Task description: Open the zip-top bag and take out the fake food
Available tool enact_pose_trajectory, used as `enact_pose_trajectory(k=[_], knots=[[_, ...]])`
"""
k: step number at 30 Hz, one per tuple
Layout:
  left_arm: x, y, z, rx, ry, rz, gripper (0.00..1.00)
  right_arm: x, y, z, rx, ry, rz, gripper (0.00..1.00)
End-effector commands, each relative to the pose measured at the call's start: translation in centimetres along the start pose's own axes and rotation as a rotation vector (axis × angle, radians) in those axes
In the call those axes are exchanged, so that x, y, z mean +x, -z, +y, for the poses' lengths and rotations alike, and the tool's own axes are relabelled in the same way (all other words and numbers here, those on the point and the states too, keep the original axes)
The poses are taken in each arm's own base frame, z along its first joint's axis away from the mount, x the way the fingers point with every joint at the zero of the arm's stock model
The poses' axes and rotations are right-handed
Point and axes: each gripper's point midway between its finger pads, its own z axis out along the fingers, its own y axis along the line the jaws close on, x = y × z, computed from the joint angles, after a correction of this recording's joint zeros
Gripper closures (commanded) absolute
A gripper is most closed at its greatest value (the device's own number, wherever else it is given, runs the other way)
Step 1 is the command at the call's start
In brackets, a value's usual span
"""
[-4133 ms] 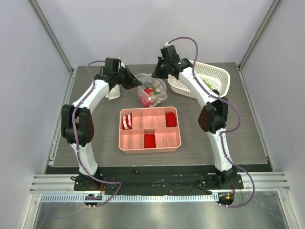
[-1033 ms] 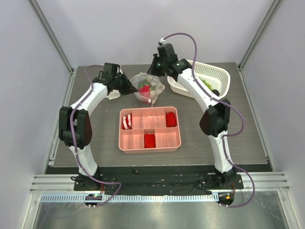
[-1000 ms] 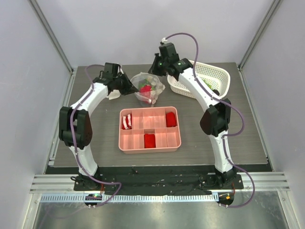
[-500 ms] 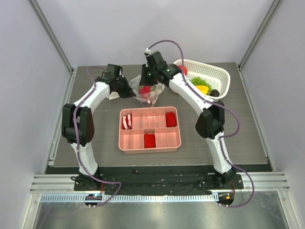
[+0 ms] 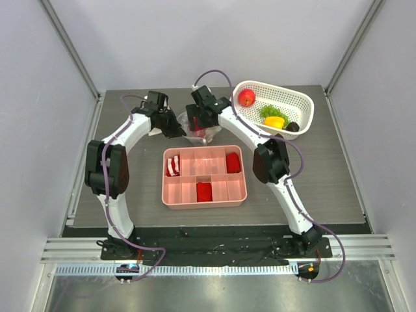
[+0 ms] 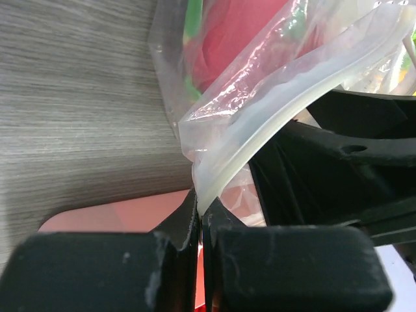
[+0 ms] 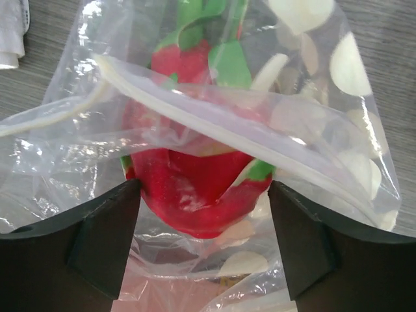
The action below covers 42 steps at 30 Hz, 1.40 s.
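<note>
Left gripper clamps the clear floppy zip-top bag, likely bracing it so the wide-spread right gripper can reach the glossy red fake food.

Zip-top bag mouth: the zip strip sags across the red piece, narrowing entry. Right gripper occupies the far side, left gripper the left. Pink tray crowds the near side. Bare table lies rightward.

Robot lab test cell, pale panel walls in aluminium framing, grey wood-grain table, white robot arms bolted to an extruded rail at the near edge, loose purple cables, fake food in a white basket.
</note>
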Motion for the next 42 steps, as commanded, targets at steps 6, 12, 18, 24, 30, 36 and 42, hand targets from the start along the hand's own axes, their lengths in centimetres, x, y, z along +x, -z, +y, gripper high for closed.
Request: enact_pose_trajectory(k=[6, 12, 18, 24, 30, 36, 42], knots=[[-0.3, 1.3, -1.5, 0.036, -0.007, -0.030, 1.00, -2.0, -1.1, 1.9, -0.022, 0.032, -0.133, 0.00], [-0.4, 1.3, -1.5, 0.032, -0.010, -0.028, 1.00, -2.9, -3.8, 2.5, -0.032, 0.017, -0.210, 0.00], [-0.4, 1.4, -1.2, 0.017, -0.027, -0.028, 1.00, -2.0, -5.4, 1.5, 0.012, 0.053, -0.188, 0.12], [-0.4, 1.2, -1.3, 0.028, -0.032, -0.027, 1.00, -5.4, -1.7, 2.5, -0.050, 0.005, -0.257, 0.73], [-0.8, 1.2, -2.6, 0.090, -0.052, -0.034, 1.00, -9.7, 5.3, 3.5, -0.117, -0.104, -0.329, 0.99], [-0.8, 1.0, -2.5, 0.094, -0.065, -0.041, 1.00, -10.6, 9.3, 2.2, -0.215, -0.346, -0.254, 0.99], [-0.2, 0.9, -3.2, 0.125, -0.073, -0.030, 1.00, -11.1, 11.0, 2.1, -0.340, -0.596, -0.157, 0.99]])
